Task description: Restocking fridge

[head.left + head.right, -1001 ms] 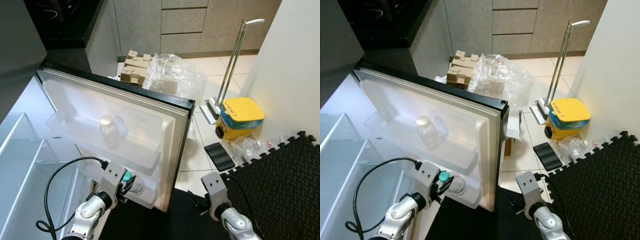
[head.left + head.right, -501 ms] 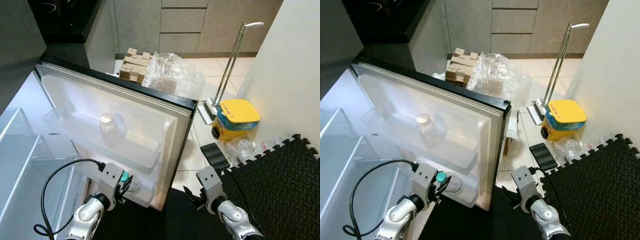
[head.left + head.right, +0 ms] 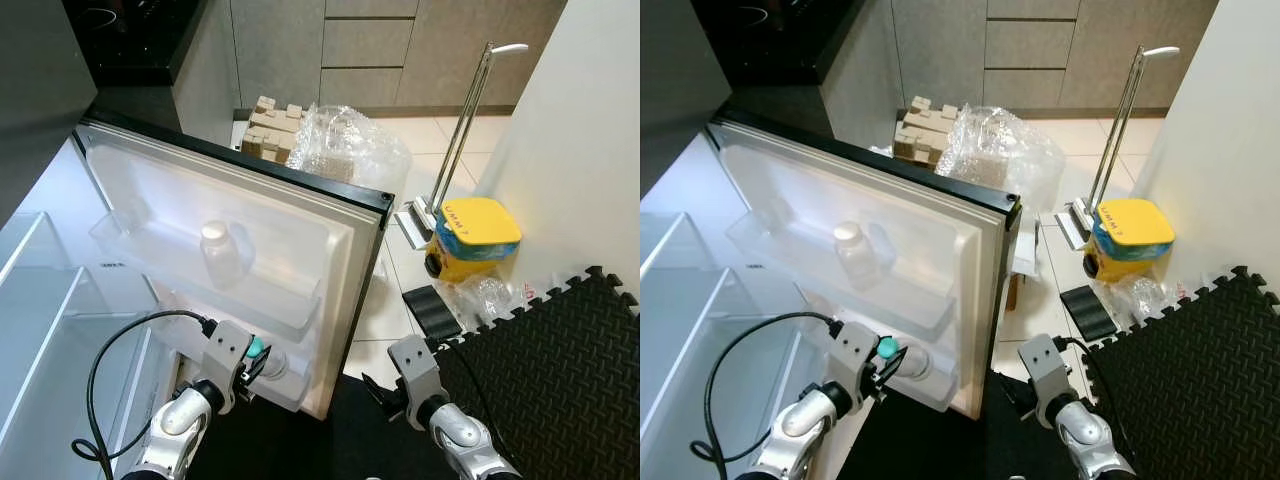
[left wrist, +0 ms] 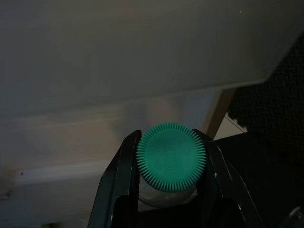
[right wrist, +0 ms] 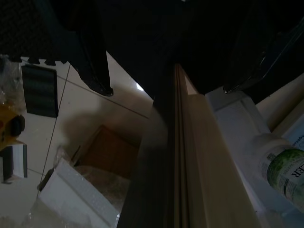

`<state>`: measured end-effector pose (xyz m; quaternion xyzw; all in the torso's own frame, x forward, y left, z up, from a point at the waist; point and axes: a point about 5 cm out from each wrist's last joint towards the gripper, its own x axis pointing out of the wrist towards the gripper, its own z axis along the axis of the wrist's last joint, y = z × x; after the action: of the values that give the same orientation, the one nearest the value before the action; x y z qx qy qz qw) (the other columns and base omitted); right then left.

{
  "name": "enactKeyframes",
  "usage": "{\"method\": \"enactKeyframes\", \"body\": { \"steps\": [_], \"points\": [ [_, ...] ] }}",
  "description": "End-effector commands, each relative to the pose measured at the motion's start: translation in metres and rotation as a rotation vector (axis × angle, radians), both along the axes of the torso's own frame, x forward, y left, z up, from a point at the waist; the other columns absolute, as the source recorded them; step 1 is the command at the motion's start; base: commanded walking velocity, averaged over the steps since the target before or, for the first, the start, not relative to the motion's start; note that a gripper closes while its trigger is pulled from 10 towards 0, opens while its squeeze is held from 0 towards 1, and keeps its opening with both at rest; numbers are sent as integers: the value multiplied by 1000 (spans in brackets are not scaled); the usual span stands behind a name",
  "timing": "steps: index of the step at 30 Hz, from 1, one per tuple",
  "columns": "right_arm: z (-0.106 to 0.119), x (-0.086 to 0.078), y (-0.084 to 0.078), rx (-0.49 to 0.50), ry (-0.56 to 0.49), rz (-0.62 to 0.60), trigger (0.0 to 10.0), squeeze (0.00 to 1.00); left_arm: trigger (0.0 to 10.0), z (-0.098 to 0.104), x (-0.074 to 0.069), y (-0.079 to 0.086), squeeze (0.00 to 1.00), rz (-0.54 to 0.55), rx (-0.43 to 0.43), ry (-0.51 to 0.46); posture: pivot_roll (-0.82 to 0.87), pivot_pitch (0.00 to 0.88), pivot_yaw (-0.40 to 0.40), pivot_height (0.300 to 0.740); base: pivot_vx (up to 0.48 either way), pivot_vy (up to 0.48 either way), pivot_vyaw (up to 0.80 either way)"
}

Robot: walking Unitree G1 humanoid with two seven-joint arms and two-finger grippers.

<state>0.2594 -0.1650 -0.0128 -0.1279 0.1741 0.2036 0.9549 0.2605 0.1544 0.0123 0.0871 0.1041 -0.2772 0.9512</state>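
Pinching a clear green-capped plastic bottle (image 4: 171, 161) in the left gripper (image 3: 252, 362) at the open white fridge door's (image 3: 300, 250) bottom shelf; right gripper (image 3: 385, 392) spread beside it.

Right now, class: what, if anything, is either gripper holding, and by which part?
The left gripper holds a bottle by its green cap, one finger on each side. The right gripper holds nothing.

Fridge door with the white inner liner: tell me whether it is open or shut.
Open. The white-lined fridge door stands swung out, its shelves facing the camera, a white-capped clear bottle upright in one, and the glass fridge shelves exposed beside it.
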Motion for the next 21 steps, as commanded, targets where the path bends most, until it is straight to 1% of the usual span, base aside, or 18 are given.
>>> {"method": "enactKeyframes", "body": {
  "steps": [1, 4, 7, 15, 21],
  "points": [
    [-5, -6, -1, -1, 21, -10, 10000, 0, 10000, -1, -2, 1, 0, -21, 21, 0, -68, 100, 13, 661, 0, 0, 0],
    [-6, -7, -1, 9, 18, -5, 10000, 0, 10000, -1, -1, 0, 0, -28, 22, 0, -68, 100, 14, 646, 0, 0, 0],
    [-5, -7, -1, 15, 9, -10, 10000, 0, 10000, -1, -1, 0, 0, -29, 22, 0, -68, 101, 14, 646, 0, 0, 0],
    [-6, -7, -1, -4, 16, -8, 10000, 0, 10000, -1, -2, 1, 0, -29, 20, -2, -68, 101, 16, 646, 0, 0, 0],
    [-7, -8, -1, -5, 18, -10, 10000, 0, 10000, 4, 1, 0, 0, -11, 7, -32, -68, 104, 18, 646, 0, 0, 0]
  ]
}}
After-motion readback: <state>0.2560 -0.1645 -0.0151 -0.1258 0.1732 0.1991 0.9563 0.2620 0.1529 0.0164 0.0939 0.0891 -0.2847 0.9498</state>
